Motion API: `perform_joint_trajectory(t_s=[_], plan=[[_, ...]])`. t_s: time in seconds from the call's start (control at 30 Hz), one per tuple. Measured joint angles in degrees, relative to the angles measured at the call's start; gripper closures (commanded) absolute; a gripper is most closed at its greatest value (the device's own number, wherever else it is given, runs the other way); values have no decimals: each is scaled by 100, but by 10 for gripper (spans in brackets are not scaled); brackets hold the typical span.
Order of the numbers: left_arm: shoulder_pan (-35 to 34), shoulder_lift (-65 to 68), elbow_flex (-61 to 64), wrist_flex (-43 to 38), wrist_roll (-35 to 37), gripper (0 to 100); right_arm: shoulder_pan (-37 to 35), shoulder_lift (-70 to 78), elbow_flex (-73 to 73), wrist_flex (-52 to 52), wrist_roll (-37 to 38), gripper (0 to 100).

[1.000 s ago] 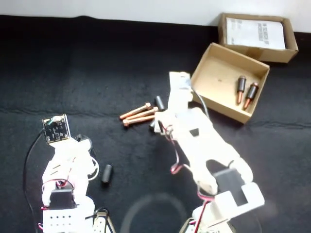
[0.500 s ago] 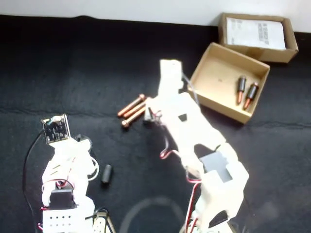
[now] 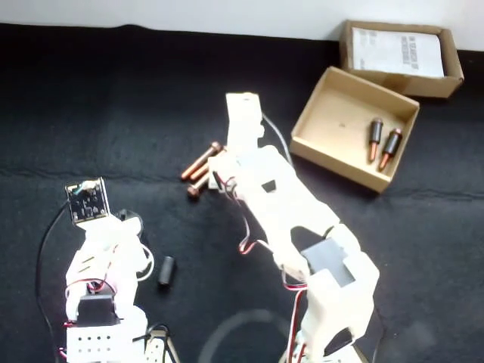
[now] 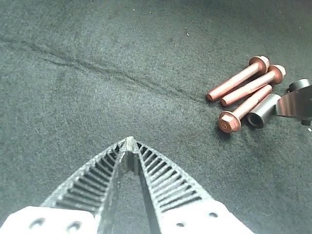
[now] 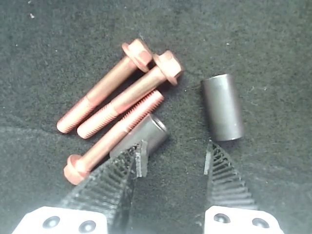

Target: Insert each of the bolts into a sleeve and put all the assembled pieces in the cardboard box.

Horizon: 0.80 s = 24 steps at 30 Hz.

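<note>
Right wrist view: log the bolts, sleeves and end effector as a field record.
bolts: three, loose, side by side on the black cloth
near sleeve: lying alongside one bolt, at one fingertip
far sleeve: apart from the bolts, just beyond the other fingertip
right end effector: open, holding nothing

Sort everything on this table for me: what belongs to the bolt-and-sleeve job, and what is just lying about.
Belongs to the job:
three loose bolts
two sleeves beside them
a third sleeve by the left arm
the cardboard box
two assembled pieces in it

Lying about:
a second box
the printed sheet inside it
</note>
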Motion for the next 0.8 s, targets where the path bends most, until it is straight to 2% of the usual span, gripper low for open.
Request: perform_joint_trajectory(t_s=[0.43,0.6,0.8], plan=[[0,0,0,0,0,989,-633,9,-273,35,-281,818],[0,0,0,0,0,989,-589,35,-273,35,-281,818],[0,0,0,0,0,989,-211,35,-273,35,-290,818]])
